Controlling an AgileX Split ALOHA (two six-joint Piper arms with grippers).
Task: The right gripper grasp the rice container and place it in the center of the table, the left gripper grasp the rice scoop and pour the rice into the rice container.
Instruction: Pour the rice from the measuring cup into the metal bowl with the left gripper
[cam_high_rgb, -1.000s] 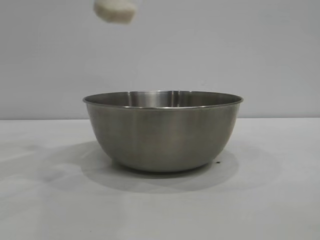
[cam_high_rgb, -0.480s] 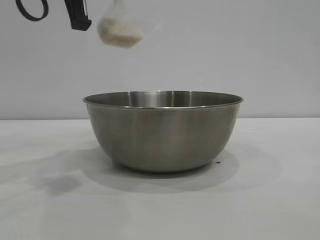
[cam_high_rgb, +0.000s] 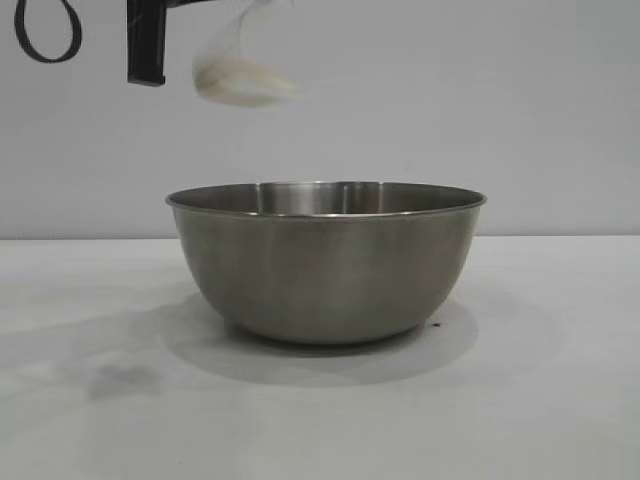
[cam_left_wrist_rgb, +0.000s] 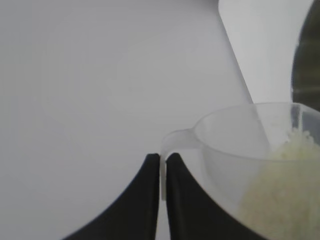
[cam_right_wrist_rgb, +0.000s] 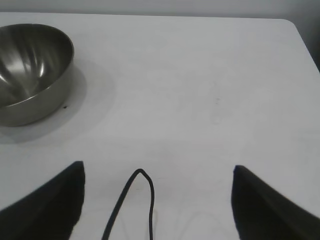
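Note:
The rice container (cam_high_rgb: 325, 260), a large steel bowl, stands on the white table (cam_high_rgb: 560, 400) in the middle of the exterior view. It also shows in the right wrist view (cam_right_wrist_rgb: 30, 72), empty inside. The rice scoop (cam_high_rgb: 240, 70), a frosted plastic cup, hangs tilted above the bowl's left rim with pale rice (cam_high_rgb: 235, 85) in it. My left gripper (cam_left_wrist_rgb: 162, 159) is shut on the scoop's small handle tab (cam_left_wrist_rgb: 172, 142); the cup (cam_left_wrist_rgb: 250, 150) holds a heap of rice (cam_left_wrist_rgb: 280, 185). My right gripper (cam_right_wrist_rgb: 157, 172) is open and empty, well away from the bowl.
A black finger (cam_high_rgb: 145, 45) and a cable loop (cam_high_rgb: 45, 35) of the left arm hang at the upper left of the exterior view. A thin black cable (cam_right_wrist_rgb: 135, 205) loops between my right gripper's jaws. The table's far corner (cam_right_wrist_rgb: 292, 25) shows beyond.
The scoop has come down into view above the bowl's left side and tipped further over. The left arm's finger and cable came into view. The bowl has not moved.

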